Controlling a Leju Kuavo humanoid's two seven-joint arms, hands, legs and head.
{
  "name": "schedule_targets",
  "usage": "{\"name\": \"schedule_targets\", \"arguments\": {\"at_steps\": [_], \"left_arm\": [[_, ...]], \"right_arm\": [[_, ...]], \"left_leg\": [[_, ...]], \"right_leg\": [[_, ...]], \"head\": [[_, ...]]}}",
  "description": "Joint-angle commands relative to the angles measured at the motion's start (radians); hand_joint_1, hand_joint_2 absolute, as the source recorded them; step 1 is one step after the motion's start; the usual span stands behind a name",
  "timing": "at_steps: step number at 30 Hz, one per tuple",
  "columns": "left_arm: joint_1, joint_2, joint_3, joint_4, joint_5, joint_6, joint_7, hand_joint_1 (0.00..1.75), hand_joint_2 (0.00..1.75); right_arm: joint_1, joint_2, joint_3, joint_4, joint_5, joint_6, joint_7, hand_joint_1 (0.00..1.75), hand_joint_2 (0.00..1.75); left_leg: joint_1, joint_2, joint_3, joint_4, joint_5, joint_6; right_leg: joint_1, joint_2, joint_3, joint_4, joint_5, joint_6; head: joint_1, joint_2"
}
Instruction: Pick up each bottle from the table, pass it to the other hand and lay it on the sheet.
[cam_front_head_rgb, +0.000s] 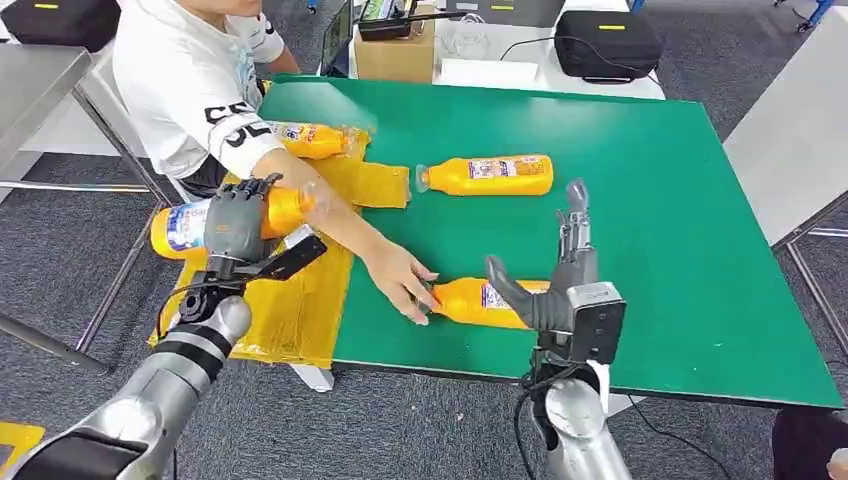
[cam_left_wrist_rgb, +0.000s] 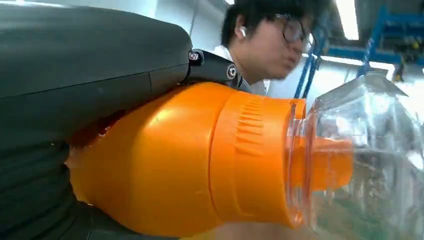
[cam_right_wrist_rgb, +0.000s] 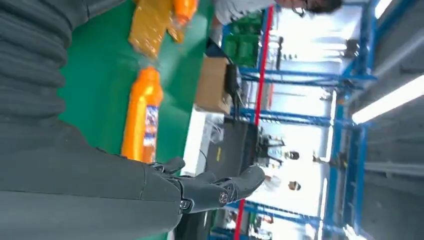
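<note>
My left hand (cam_front_head_rgb: 236, 222) grips an orange bottle (cam_front_head_rgb: 180, 226) crosswise above the yellow sheet (cam_front_head_rgb: 300, 300) at the table's left edge; up close the bottle's orange body (cam_left_wrist_rgb: 165, 165) and clear cap (cam_left_wrist_rgb: 365, 160) show beside the hand (cam_left_wrist_rgb: 75, 75). A second bottle (cam_front_head_rgb: 312, 139) lies on the sheet's far end. A third bottle (cam_front_head_rgb: 492, 174) lies on the green table (cam_front_head_rgb: 680, 250); the right wrist view shows it (cam_right_wrist_rgb: 142, 117) too. A fourth bottle (cam_front_head_rgb: 470, 300) lies near the front edge, just left of my open right hand (cam_front_head_rgb: 560, 285), whose fingers (cam_right_wrist_rgb: 220, 187) are spread.
A person in a white shirt (cam_front_head_rgb: 190, 90) sits at the table's left and reaches an arm across the sheet, hand (cam_front_head_rgb: 405, 285) touching the fourth bottle's cap end. A cardboard box (cam_front_head_rgb: 393, 50) and black bags (cam_front_head_rgb: 607, 42) sit behind the table.
</note>
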Motion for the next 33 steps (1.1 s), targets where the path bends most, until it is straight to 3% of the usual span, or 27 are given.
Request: {"name": "schedule_targets", "arguments": {"at_steps": [1, 12, 20, 30, 31, 32, 33], "left_arm": [[-0.039, 0.062, 0.023, 0.148, -0.016, -0.012, -0.025, 1.75, 1.75], [-0.033, 0.093, 0.019, 0.156, -0.079, -0.055, 0.019, 1.75, 1.75], [-0.104, 0.145, -0.104, 0.302, -0.098, -0.458, -0.092, 1.75, 1.75], [-0.107, 0.105, -0.143, 0.342, -0.107, -0.464, -0.031, 1.75, 1.75], [-0.109, 0.1, -0.145, 0.342, -0.108, -0.465, -0.027, 0.56, 1.75], [-0.112, 0.097, -0.154, 0.341, -0.111, -0.452, -0.024, 0.0, 1.75], [-0.115, 0.095, -0.149, 0.343, -0.102, -0.461, -0.03, 0.0, 0.0]], "right_arm": [[0.016, -0.042, -0.071, -0.043, -0.024, 0.021, 0.017, 0.0, 1.75], [0.018, -0.04, -0.081, -0.032, -0.022, 0.033, 0.026, 0.0, 1.75], [-0.022, -0.056, -0.094, -0.007, -0.039, 0.1, 0.038, 0.0, 1.75], [-0.02, -0.061, -0.09, 0.002, -0.042, 0.109, 0.041, 0.0, 1.75], [-0.02, -0.061, -0.09, 0.001, -0.042, 0.109, 0.042, 0.0, 1.75], [-0.019, -0.066, -0.086, -0.001, -0.036, 0.112, 0.047, 0.0, 1.75], [-0.019, -0.066, -0.087, -0.002, -0.035, 0.111, 0.048, 0.0, 1.75]], "left_leg": [[0.0, 0.002, 0.004, 0.0, -0.002, -0.001], [0.001, 0.002, 0.003, 0.0, -0.002, -0.001], [0.001, 0.002, 0.005, 0.0, -0.002, -0.001], [0.0, 0.0, 0.004, -0.001, -0.001, 0.0], [0.0, 0.001, 0.007, -0.001, -0.002, -0.001], [0.0, 0.001, 0.007, -0.001, -0.002, -0.001], [0.0, 0.0, 0.006, -0.001, -0.001, -0.001]], "right_leg": [[0.001, 0.001, 0.004, -0.001, -0.001, -0.001], [0.001, 0.001, 0.003, -0.001, -0.001, -0.001], [0.001, 0.001, 0.004, 0.0, -0.002, -0.002], [0.0, 0.0, 0.004, -0.001, -0.001, -0.001], [0.001, 0.0, 0.007, -0.001, -0.002, -0.002], [0.001, 0.0, 0.007, -0.001, -0.002, -0.002], [0.0, 0.0, 0.006, 0.0, -0.001, -0.001]], "head": [[0.0, 0.0], [0.0, 0.0], [0.0, 0.0], [0.0, 0.0], [0.0, 0.0], [0.0, 0.0], [0.0, 0.0]]}}
